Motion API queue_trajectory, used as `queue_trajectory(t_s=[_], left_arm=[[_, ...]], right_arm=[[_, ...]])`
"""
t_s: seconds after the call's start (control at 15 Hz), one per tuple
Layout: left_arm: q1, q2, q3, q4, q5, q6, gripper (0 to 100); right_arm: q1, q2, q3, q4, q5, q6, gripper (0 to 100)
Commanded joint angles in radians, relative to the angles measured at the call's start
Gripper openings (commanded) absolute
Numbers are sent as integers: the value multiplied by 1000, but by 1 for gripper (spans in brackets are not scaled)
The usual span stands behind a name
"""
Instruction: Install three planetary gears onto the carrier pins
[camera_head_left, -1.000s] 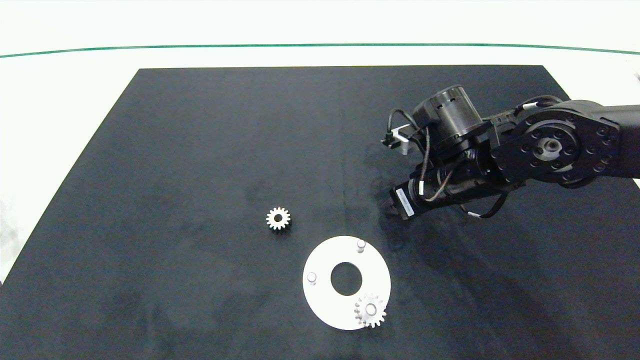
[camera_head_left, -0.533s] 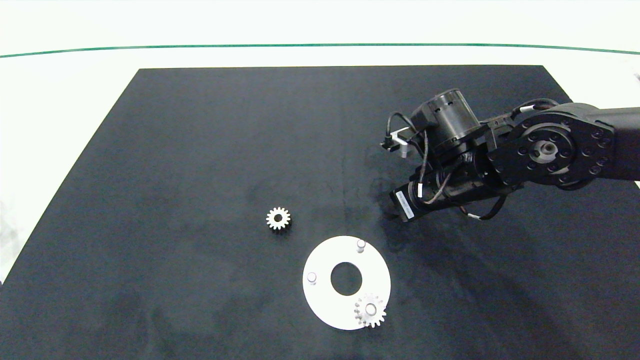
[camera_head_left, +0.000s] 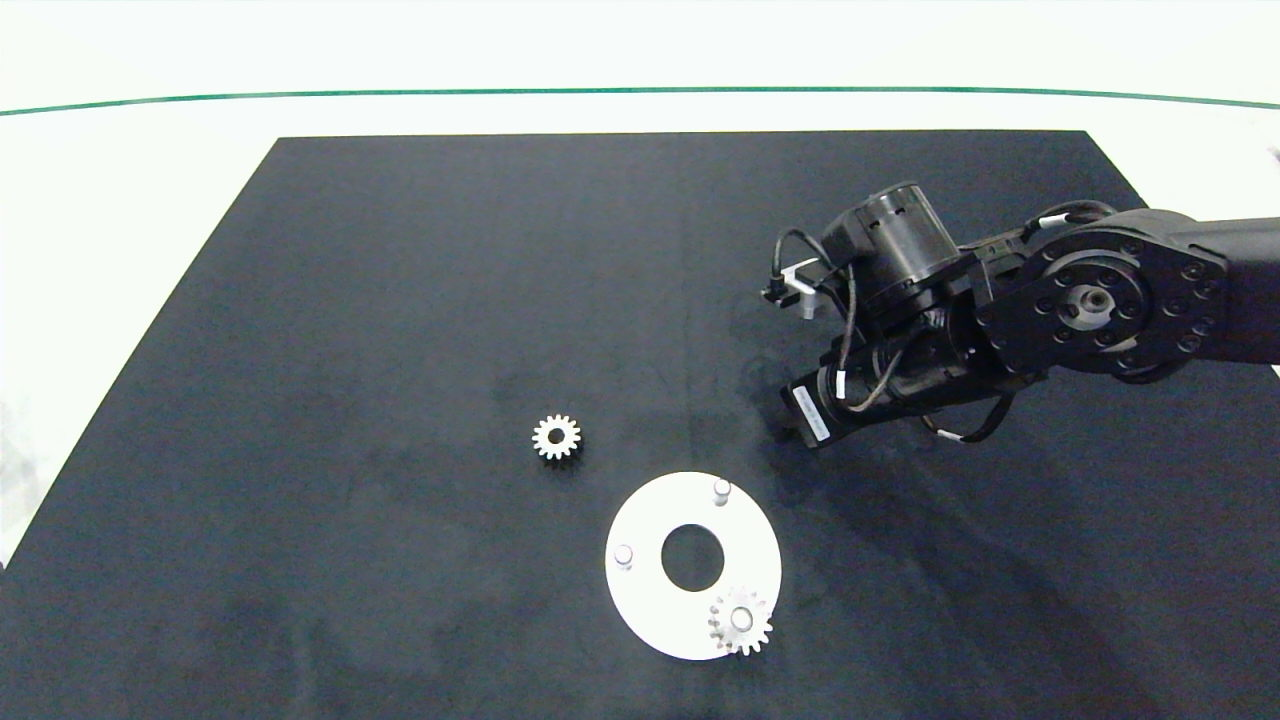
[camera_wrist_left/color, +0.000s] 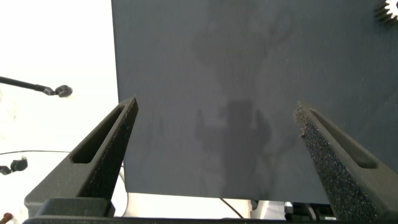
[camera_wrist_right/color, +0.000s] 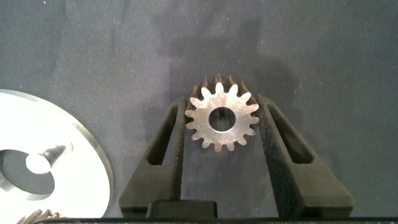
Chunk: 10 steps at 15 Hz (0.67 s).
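My right gripper (camera_wrist_right/color: 222, 102) is shut on one planetary gear (camera_wrist_right/color: 222, 120), held flat between both fingers over the dark mat, just beyond the white disc (camera_wrist_right/color: 87, 155). In the head view the right arm (camera_head_left: 1000, 310) hides that gear. The disc (camera_head_left: 650, 610) lies near the front of the mat. A second gear (camera_head_left: 741, 620) sits on its near-right carrier pin. Two carrier pins (camera_head_left: 721, 491) (camera_head_left: 623, 554) stand bare. A third gear (camera_head_left: 556, 437) lies loose to the disc's far left. My left gripper (camera_wrist_left/color: 216, 106) is open and holds nothing, over the mat's edge.
The black mat (camera_head_left: 400, 250) covers most of the white table (camera_head_left: 120, 200). A green line (camera_head_left: 400, 94) runs along the table's far side. Cables (camera_wrist_left/color: 37, 88) lie on the white surface beside the mat in the left wrist view.
The right arm's wrist has shifted slightly toward the near side of the mat. The disc, the gear on its pin and the loose gear have not moved.
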Motion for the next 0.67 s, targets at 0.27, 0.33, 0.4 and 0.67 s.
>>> queue_trajectory(t_s=[0.27,0.33,0.4,0.67], left_arm=[[0,-5,-2,4,1,1,100],[0,-5,-2,4,1,1,100],[0,-6,-2,6,1,1,100],[-3,-8,1,7,0,1,100]], right_arm=[[2,-6,9,6,-1,-2,28],[9,-23,20,7,-1,-7,27],[24,-57,34,7,-1,-10,24],[137,-149,55,12,-1,-40,16]])
